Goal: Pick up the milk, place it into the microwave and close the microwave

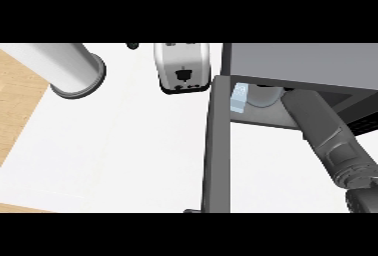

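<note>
No readable txt, nos. or brand marks anywhere. Milk (238, 98) carton shows only a pale blue face, no legible print; toaster (181, 66) front has dark controls, unlabelled.

The open microwave door (215, 150) stands as a wall across the worktop (111, 150), splitting it. Left of it lies wide bare surface, edged by a toaster (181, 67) and a cylinder (70, 67). The right forearm (325, 135) fills the microwave (303, 62) mouth beside the milk (238, 98).

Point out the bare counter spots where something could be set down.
The white counter is bare left of the open microwave door, below the toaster and grey cylinder. Inside the microwave it is crowded: milk and forearm.
</note>
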You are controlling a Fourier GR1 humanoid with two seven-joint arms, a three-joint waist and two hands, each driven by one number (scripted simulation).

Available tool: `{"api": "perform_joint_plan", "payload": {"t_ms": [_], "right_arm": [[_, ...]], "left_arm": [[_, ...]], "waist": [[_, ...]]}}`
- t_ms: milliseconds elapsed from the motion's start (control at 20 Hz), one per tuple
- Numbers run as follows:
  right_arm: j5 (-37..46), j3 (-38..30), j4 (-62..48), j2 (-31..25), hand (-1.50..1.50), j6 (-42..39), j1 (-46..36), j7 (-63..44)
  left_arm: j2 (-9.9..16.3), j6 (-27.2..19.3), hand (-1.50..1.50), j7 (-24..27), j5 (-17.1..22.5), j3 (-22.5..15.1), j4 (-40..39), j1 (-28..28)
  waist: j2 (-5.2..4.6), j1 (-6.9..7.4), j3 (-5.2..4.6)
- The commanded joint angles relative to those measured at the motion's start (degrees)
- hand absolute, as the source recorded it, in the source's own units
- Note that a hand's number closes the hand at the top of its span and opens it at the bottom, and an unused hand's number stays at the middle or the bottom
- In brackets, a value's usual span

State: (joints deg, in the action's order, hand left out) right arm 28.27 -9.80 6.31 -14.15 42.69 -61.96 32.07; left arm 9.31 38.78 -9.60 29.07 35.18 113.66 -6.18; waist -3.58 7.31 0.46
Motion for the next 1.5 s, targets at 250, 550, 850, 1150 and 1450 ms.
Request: {"api": "perform_joint_plan", "payload": {"t_ms": [250,550,850,1150,1450], "right_arm": [[-6.6,-6.0,2.2,1.5,-1.50,-11.5,1.3,7.8],[-10.9,-9.8,2.2,2.5,-1.50,-20.0,2.9,11.9],[-15.1,-13.4,2.0,5.8,-1.50,-24.7,7.3,15.7],[-17.9,-14.3,3.2,6.7,-1.50,-37.2,11.9,18.7],[-18.9,-12.1,8.0,9.6,-1.50,-41.9,18.2,18.2]], "left_arm": [[-0.8,5.2,-1.50,1.6,-0.5,-3.8,-1.0,-0.7],[-2.7,3.4,-1.50,0.2,-1.3,-7.1,-0.3,1.3],[-5.3,5.3,1.50,0.5,-2.5,-10.7,0.7,-0.6],[-8.4,4.0,1.50,-1.7,-5.6,-16.1,3.7,-1.3],[-9.2,-1.4,1.50,-5.5,-6.4,-23.9,7.8,-3.7]], "waist": [[0.90,-1.46,-0.16],[1.61,-3.28,-0.22],[2.29,-4.31,-0.31],[3.17,-6.18,-0.39],[4.10,-8.07,-0.49]]}}
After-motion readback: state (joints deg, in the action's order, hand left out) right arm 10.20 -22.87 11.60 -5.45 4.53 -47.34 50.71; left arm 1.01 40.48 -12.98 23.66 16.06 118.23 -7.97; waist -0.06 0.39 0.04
